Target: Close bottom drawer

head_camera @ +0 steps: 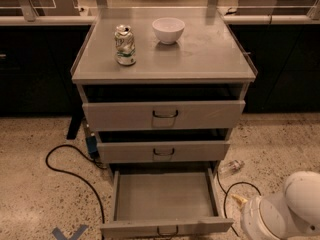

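The bottom drawer of the grey metal cabinet is pulled far out, its shallow grey tray empty. Its front panel with a small dark wire handle lies at the lower edge of the view. The middle drawer and the top drawer stand slightly open. My white arm sits at the lower right, right of the bottom drawer's front corner. The gripper itself is out of view.
A crushed can and a white bowl stand on the cabinet top. A black cable loops on the speckled floor at the left. A plastic bottle and another cable lie at the right. Dark counters stand behind.
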Robot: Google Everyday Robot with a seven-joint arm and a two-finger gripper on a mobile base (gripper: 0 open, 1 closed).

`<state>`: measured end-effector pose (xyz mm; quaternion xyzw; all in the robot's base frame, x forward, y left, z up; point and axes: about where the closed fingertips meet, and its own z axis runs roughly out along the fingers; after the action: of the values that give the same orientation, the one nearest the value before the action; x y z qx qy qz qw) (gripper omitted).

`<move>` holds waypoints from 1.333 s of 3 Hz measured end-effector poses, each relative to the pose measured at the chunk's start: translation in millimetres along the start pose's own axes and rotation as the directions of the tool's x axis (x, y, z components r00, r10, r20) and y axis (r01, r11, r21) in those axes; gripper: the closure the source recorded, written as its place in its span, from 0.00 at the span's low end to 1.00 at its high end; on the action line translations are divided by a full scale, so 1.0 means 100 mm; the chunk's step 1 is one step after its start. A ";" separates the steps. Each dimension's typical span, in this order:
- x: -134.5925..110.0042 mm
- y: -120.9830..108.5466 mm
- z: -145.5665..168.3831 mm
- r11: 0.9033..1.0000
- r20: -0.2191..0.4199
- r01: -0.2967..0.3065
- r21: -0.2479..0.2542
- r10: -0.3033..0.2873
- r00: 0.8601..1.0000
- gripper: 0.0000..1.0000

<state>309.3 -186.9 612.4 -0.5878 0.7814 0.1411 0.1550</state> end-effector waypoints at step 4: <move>0.43 0.19 0.81 0.988 -0.014 -0.108 -0.109 0.108 0.994 0.00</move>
<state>286.3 -186.6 521.4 -0.5528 0.8037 0.1896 0.1115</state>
